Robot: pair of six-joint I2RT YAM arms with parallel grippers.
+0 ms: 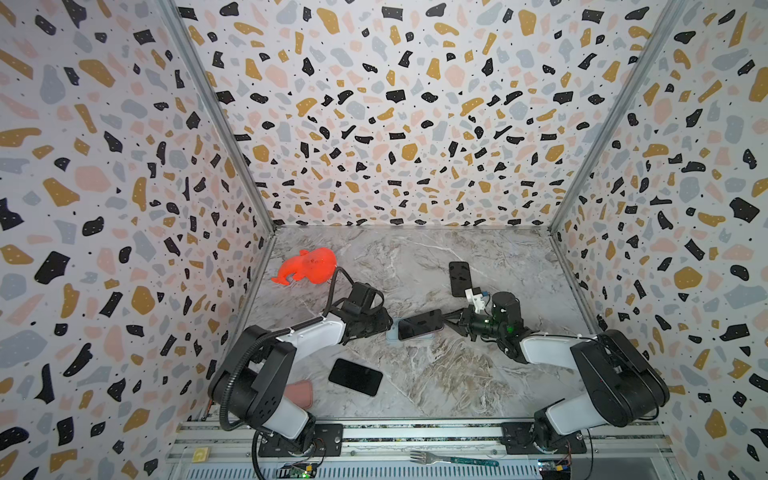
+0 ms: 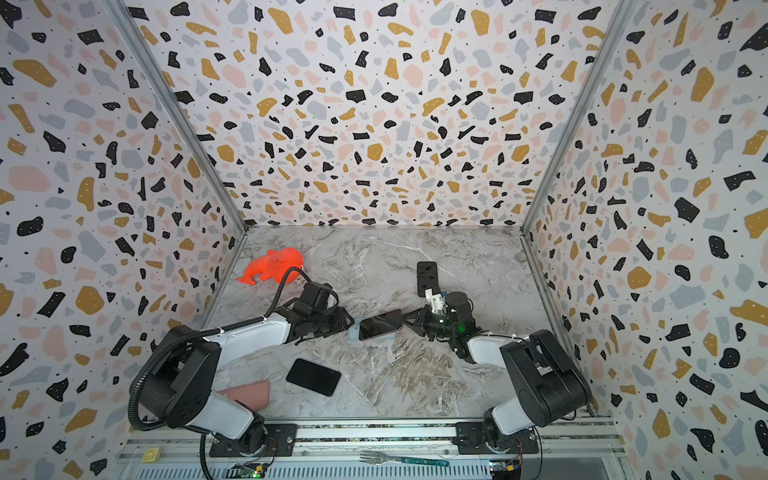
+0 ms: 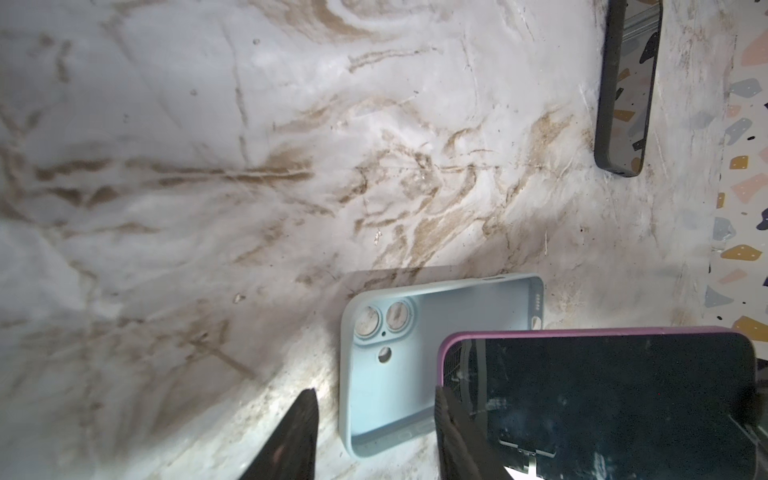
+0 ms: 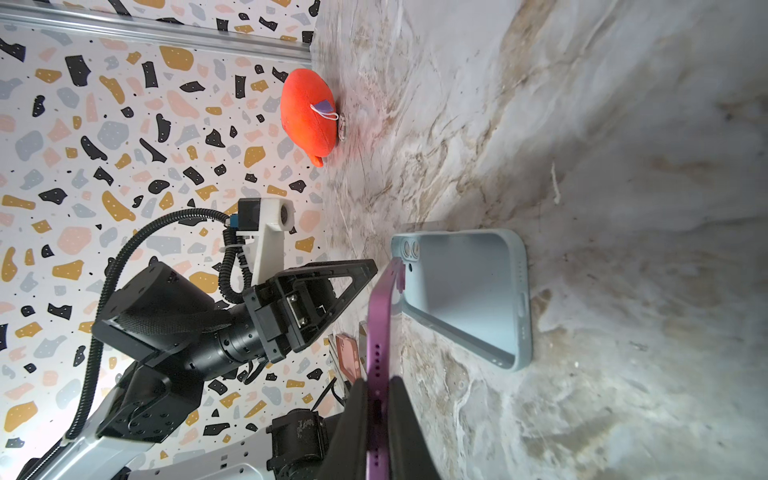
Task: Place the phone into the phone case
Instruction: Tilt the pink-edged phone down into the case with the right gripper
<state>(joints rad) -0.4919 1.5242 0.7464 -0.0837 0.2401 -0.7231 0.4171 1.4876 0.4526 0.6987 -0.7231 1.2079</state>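
Centre of both top views, just below the middle: the phone (image 1: 419,325) (image 2: 380,325) is in the air, slanted over the phone case (image 1: 392,336) (image 2: 353,333). It has a glossy black screen, facing up, and a metallic purple rim.

The right wrist view shows it edge-on (image 4: 380,328), a thin violet strip with a row of small holes along the near end. The right gripper (image 4: 380,401) (image 1: 446,320) is clamped on that end, one finger pressed on each face.

The phone case (image 4: 465,291) lies flat on the marble table (image 1: 436,374) with its open side up. It is pale blue, with two round lens cut-outs and a smaller hole at the far end. The phone's far corner hangs over that lens end; I cannot tell whether it touches.

In the left wrist view the left gripper (image 3: 374,392) (image 2: 348,325) has its jaws spread apart and holds nothing. One fingertip is beside the case (image 3: 395,374), the other over its edge by the phone's corner (image 3: 602,395).

Elsewhere, an orange plush toy (image 1: 308,266) sits at upper left of the table. A black handset (image 1: 355,377) lies toward the lower left, well apart from the action.
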